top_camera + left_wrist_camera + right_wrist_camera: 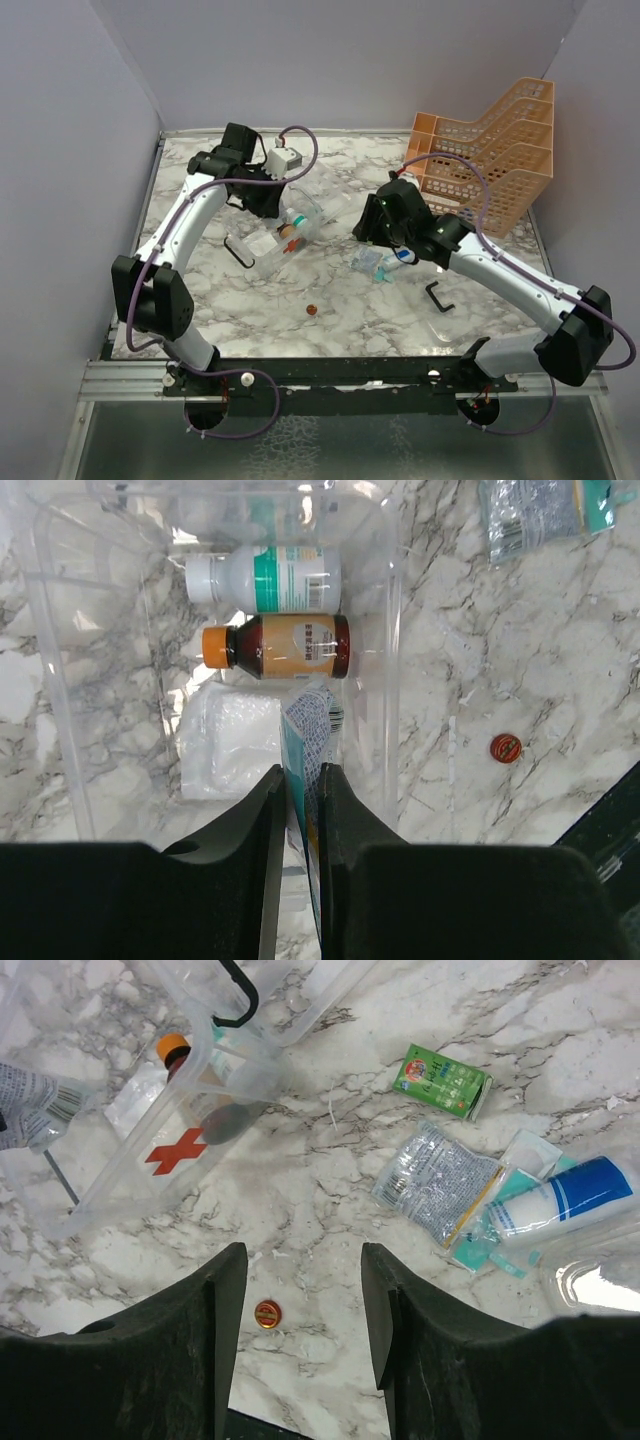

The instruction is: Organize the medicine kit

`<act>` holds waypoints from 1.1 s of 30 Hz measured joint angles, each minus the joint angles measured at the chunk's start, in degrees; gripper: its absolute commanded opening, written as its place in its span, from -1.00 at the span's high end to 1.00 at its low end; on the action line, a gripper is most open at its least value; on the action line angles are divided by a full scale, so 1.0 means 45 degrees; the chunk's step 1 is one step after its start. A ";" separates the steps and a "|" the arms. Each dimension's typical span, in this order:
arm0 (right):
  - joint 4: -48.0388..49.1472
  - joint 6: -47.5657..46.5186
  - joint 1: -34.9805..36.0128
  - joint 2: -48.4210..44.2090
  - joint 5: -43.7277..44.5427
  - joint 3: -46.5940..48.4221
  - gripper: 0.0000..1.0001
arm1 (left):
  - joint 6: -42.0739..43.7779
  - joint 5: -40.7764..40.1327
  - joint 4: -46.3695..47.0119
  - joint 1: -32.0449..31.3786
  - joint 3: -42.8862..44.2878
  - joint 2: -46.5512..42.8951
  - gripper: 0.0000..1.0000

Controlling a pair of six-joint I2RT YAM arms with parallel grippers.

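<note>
The medicine kit (285, 232) lies open left of centre on the marble surface (230, 310). Its long axis runs diagonally from the near left, where its black handle (240, 253) points, to the far right. Inside it a white bottle (270, 578) and an amber bottle (288, 646) lie on their sides across the box (both caps toward the same wall). The left gripper (301, 780) is over the kit, pinched tight on a teal-and-white sachet (312, 720). The right gripper (300, 1260) hangs above bare marble with jaws apart, holding nothing, near loose packets (435, 1180), a blue-banded tube (560, 1200) and a small red cap (266, 1313). An orange mesh rack (495, 150) stands far right, before plain pale walls (350, 60).
</note>
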 measured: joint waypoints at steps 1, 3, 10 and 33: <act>-0.0087 -0.0010 -0.0005 0.0053 0.0000 0.0000 0.02 | 0.0053 0.0068 -0.0209 0.0063 0.0063 0.0214 0.80; -0.0209 -0.0049 -0.0005 0.0151 0.0000 0.0019 0.02 | 0.0073 0.0248 -0.0559 0.0248 0.0311 0.0811 0.80; -0.0631 -0.0296 -0.0034 0.0544 0.0005 0.0413 0.03 | 0.0005 0.0398 -0.1122 0.0544 0.0321 0.2744 0.73; -0.0675 -0.0782 -0.0277 0.1899 -0.0078 0.1681 0.09 | -0.0981 -0.0199 -0.1515 0.0549 -0.0029 0.3458 -0.04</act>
